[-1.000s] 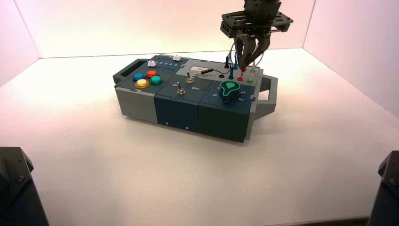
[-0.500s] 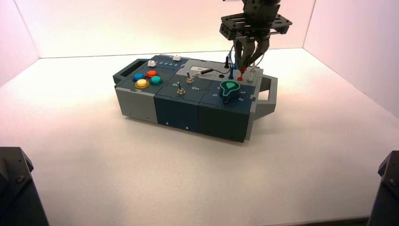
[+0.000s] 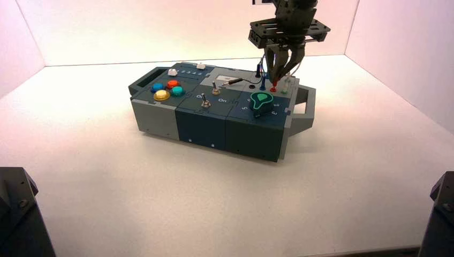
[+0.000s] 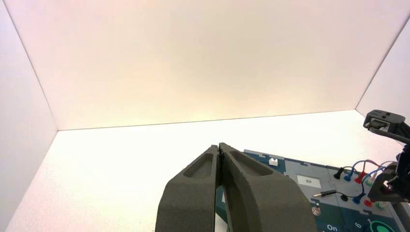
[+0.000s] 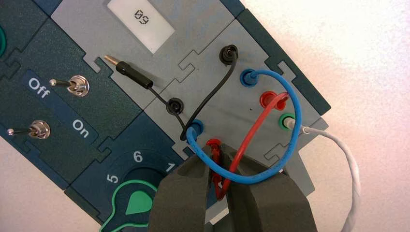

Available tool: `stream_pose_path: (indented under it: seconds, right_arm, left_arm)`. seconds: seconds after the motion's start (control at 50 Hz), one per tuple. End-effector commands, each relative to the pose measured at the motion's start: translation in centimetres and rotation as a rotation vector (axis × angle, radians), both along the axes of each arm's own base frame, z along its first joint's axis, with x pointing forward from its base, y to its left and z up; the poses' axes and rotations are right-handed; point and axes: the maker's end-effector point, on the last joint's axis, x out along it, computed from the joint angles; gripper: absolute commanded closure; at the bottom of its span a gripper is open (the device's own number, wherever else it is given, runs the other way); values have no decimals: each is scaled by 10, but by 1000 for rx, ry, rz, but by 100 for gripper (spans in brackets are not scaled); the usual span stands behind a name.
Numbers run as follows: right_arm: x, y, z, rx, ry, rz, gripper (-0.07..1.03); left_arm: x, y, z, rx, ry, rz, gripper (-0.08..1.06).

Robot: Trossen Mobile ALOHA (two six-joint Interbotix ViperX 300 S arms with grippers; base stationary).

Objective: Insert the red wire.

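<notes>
The red wire [image 5: 251, 133] arches from a far red socket [image 5: 269, 99] on the grey wire panel to a red plug [image 5: 218, 169]. My right gripper [image 5: 217, 162] is shut on that plug, fingers pointing down over the box's right end [image 3: 275, 80]. The plug's tip meets the near red socket [image 5: 213, 143]; how deep it sits is hidden. A blue looped cable [image 5: 290, 111] crosses in front of the fingers. My left gripper [image 4: 220, 147] is shut and holds nothing, well off to the left of the box.
A black cable [image 5: 212, 96] leaves the far black socket, and its loose black plug [image 5: 130, 72] lies on the panel. A white wire [image 5: 338, 154] leaves the green socket. Two toggle switches [image 5: 77, 86], a green knob [image 3: 261, 100] and coloured buttons [image 3: 167, 90] fill the box top.
The right gripper has shifted slightly down with the red plug, bringing it closer onto the red socket. The left arm has not moved.
</notes>
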Motion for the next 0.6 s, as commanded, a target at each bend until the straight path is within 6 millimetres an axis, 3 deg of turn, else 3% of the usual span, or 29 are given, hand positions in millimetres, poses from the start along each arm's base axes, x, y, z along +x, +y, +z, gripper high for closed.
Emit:
stream_pose_path:
  seconds: [0.02,0.6]
  right_arm:
    - [6,8,8,17,-27,9,99]
    - [6,11,-6,9,-9,13,99]
  left_arm:
    - [1,-1,7,-5,-19,-1,101]
    - [1,0,8,-5,-21,-1,101]
